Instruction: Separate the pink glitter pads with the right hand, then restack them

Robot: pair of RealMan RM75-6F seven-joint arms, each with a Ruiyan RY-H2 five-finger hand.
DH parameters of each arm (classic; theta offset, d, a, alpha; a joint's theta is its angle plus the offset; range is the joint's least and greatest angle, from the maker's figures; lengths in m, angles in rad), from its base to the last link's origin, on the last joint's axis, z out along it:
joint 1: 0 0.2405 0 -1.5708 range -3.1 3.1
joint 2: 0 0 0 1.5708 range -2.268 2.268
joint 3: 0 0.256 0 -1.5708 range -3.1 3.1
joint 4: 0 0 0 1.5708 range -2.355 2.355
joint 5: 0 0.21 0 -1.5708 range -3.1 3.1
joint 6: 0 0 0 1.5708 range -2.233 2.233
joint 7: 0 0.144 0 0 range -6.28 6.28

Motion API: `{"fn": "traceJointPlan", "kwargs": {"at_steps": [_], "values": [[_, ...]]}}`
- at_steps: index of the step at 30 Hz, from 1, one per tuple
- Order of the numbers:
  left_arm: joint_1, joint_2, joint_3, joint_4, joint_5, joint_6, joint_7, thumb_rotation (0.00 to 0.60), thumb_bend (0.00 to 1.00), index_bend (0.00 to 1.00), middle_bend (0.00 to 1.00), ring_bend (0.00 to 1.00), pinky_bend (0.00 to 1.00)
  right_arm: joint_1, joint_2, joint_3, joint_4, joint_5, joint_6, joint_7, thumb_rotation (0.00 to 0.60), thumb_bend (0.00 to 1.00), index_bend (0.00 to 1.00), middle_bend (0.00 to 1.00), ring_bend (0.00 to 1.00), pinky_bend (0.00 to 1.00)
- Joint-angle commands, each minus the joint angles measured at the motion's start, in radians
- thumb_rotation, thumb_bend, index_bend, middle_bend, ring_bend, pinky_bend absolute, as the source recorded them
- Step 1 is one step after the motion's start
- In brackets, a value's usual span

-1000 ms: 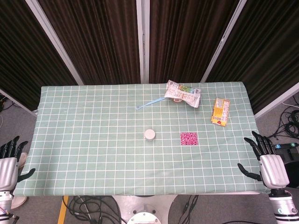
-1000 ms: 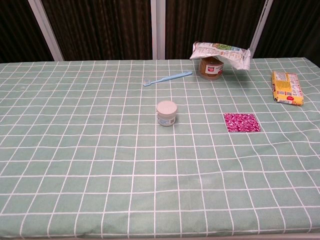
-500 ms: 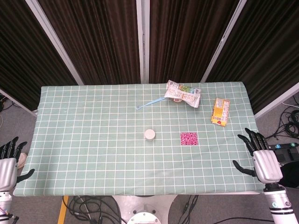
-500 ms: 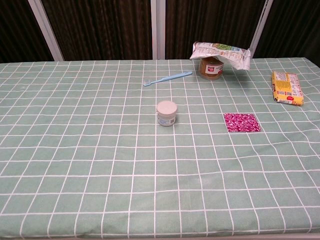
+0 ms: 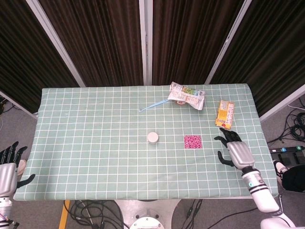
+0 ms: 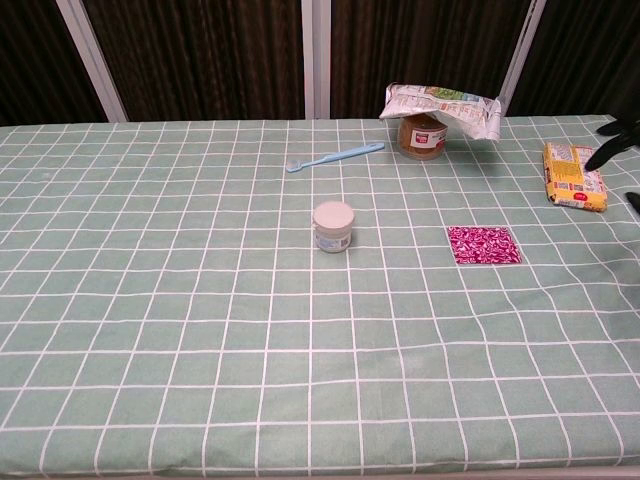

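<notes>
Head view first: nearest me, at the front left corner, the left robot hand hangs just off the edge of the green checked tabletop, fingers apart and holding nothing, much as it did a second ago. The real change is on the other side. The right robot hand, which a moment back was parked beyond the front right edge, has swung in over the cloth and now hovers palm down with its dark fingers spread, gripping nothing. It sits just to the right of the square stack of pink glitter pads, near but not touching. The chest view catches only its fingertips at the right border.

I read that as the reach under way: the pads lie flat and untouched as one stack, so separating has not begun, and the hand has yet to close the last gap leftward.

Left of the pads stands a small white-lidded round jar. Further back, an orange and yellow snack packet lies beside the hand's fingertips. At the far edge are a light blue toothbrush and a crumpled printed bag draped over a brown jar.
</notes>
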State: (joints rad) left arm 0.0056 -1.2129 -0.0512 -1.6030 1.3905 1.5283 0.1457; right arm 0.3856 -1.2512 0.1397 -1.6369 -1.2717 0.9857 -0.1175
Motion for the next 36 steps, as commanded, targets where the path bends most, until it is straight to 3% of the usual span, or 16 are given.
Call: {"fn": "traceJointPlan", "kwargs": {"at_steps": [1, 4, 13, 26, 36], "values": [[0.001, -0.001, 0.0, 0.002, -0.002, 0.0, -0.002, 0.6, 0.17, 0.22, 0.15, 0.11, 0.13, 0.099, -0.11, 0.02, 0.115, 0.099, -0.123, -0.048, 0.455, 0.49, 0.27, 0.0, 0.0, 0.0], [0.003, -0.001, 0.001, 0.004, -0.003, -0.001, -0.004, 0.6, 0.17, 0.22, 0.15, 0.11, 0.13, 0.134, -0.165, 0.023, 0.181, 0.132, -0.165, -0.051, 0.427, 0.49, 0.27, 0.0, 0.0, 0.0], [0.002, -0.001, 0.001, 0.004, -0.004, -0.005, -0.003, 0.6, 0.17, 0.22, 0.15, 0.11, 0.13, 0.204, -0.273, 0.023, 0.333, 0.167, -0.233, -0.04, 0.421, 0.49, 0.27, 0.0, 0.0, 0.0], [0.006, -0.003, 0.001, 0.009, -0.003, -0.003, -0.01, 0.6, 0.17, 0.22, 0.15, 0.11, 0.13, 0.199, -0.303, -0.031, 0.372, 0.158, -0.234, -0.034, 0.411, 0.48, 0.27, 0.0, 0.0, 0.0], [0.013, -0.004, 0.003, 0.013, -0.008, -0.001, -0.016, 0.6, 0.17, 0.22, 0.15, 0.11, 0.13, 0.224, -0.352, -0.032, 0.43, 0.168, -0.251, -0.044, 0.378, 0.47, 0.27, 0.0, 0.0, 0.0]]}}
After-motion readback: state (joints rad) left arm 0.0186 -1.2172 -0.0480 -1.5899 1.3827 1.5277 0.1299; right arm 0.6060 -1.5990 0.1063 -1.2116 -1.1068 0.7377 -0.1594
